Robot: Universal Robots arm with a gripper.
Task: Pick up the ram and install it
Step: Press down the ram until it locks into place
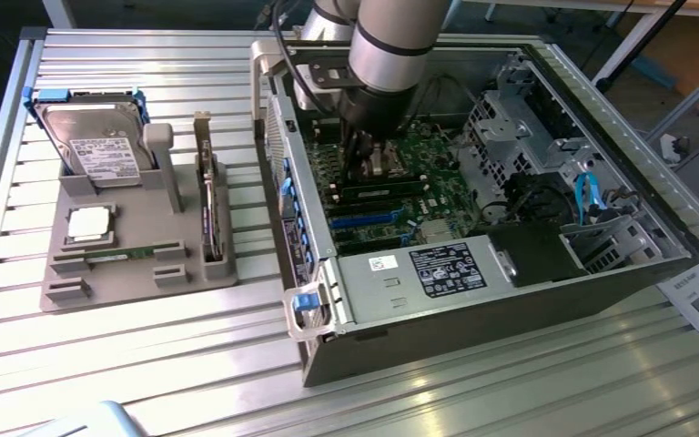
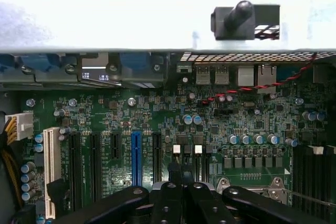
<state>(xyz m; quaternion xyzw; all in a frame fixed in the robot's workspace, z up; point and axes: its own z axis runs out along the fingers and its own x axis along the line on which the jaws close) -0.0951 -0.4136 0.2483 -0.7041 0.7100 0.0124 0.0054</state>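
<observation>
the arm reaches down into the open computer case (image 1: 483,291), which lies on its side on the slatted metal table (image 1: 143,364). the gripper (image 1: 368,150) hangs just above the green motherboard (image 1: 429,196), near the middle of the case. in the wrist view the gripper (image 2: 181,195) has its black fingers (image 2: 167,203) drawn together, closed, with nothing clearly held between them.

on the exterior view's left, well apart from the case, stands a grey holder (image 1: 143,264). the ram (image 1: 125,254) lies flat along the holder's near edge, a thin green stick, untouched. in the same holder a hard drive (image 1: 95,146) stands at the far end, a square silvery chip (image 1: 91,224) sits in the middle, and a tall dark card (image 1: 207,214) stands on edge along the side nearest the case.

the wrist view looks across the motherboard's black and blue slots (image 2: 136,156) towards the pale wall of the case (image 2: 105,19).
</observation>
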